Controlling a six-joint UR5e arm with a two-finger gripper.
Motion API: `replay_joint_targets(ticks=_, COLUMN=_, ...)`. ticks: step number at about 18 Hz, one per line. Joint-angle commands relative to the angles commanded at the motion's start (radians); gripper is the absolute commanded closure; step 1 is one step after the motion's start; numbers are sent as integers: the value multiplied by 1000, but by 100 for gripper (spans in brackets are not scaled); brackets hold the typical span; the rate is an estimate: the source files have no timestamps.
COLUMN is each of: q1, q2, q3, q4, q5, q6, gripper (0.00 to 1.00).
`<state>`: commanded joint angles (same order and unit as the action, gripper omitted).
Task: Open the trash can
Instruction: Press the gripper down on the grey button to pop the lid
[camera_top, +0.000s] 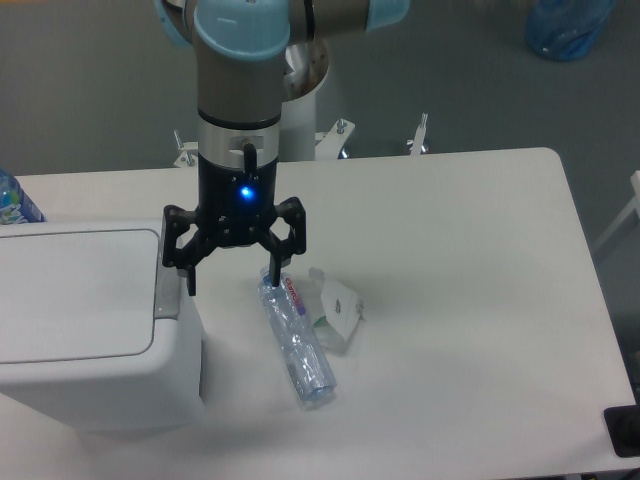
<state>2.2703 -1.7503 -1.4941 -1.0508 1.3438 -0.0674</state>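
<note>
The trash can (80, 320) is a large white rectangular bin at the left of the table, its flat lid down. A grey push-button strip (166, 290) runs along its right edge. My gripper (232, 282) hangs open just right of the bin. Its left fingertip (189, 283) is right at the button strip; I cannot tell if it touches. Its right fingertip (274, 275) is over the top end of a clear plastic bottle (296, 340) lying on the table. Nothing is held.
A small crumpled white carton (335, 310) lies beside the bottle. A blue-labelled bottle (15, 200) shows at the left edge behind the bin. The table's (480, 300) right half is bare white surface. A blue bag (568, 28) sits on the floor at the back right.
</note>
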Motion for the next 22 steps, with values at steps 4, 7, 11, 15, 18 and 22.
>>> replay_joint_targets(ticks=4, q1=-17, q2=-3, q3=0, q4=0, q5=3, q6=0, gripper=0)
replay_joint_targets(ticks=7, q1=-17, q2=-3, q3=-2, q4=0, q5=2, q6=0, gripper=0)
replay_joint_targets(ticks=11, q1=-18, q2=-2, q3=-6, q4=0, q5=3, q6=0, gripper=0)
replay_joint_targets(ticks=15, q1=-18, q2=-5, q3=-8, q4=0, q5=3, q6=0, gripper=0)
replay_joint_targets(ticks=18, q1=-18, q2=-8, q3=-8, q4=0, q5=3, q6=-2, gripper=0)
replay_joint_targets(ticks=22, q1=-20, q2=-9, q3=-8, q4=0, q5=3, q6=-2, gripper=0)
